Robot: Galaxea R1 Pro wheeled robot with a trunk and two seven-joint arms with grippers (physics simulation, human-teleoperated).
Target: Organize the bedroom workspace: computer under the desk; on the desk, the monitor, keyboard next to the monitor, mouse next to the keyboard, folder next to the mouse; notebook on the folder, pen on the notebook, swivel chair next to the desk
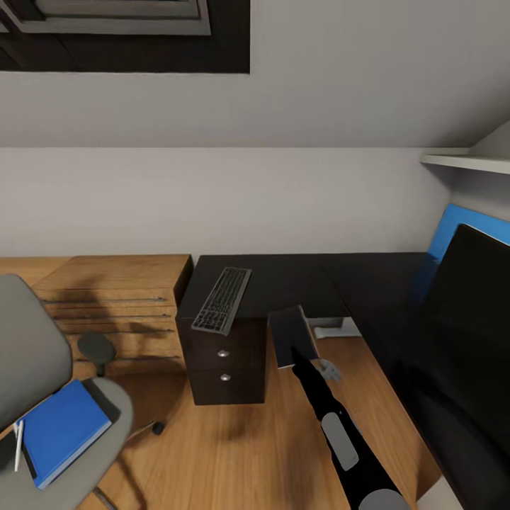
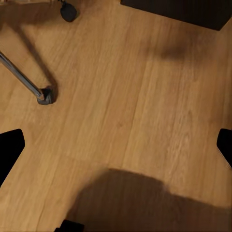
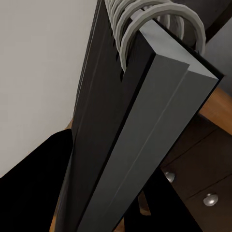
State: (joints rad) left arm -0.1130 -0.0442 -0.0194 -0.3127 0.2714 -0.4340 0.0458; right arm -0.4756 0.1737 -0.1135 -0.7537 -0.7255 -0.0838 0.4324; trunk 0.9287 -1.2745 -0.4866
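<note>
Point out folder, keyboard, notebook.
folder (image 1: 62,428): head view, middle of blue cover.
keyboard (image 1: 222,299): head view, centre of key field.
notebook (image 3: 130,145): right wrist view, grey cover edge below rings.

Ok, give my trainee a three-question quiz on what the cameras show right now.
1. True or false: the folder lies on the swivel chair.
2. What does the right gripper hold?
   A. keyboard
   B. notebook
   C. pen
3. Fill in: the keyboard rests on the ___.

Key:
1. True.
2. B, the notebook, spiral-bound and clamped between the fingers.
3. The desk, above its drawers.
</note>
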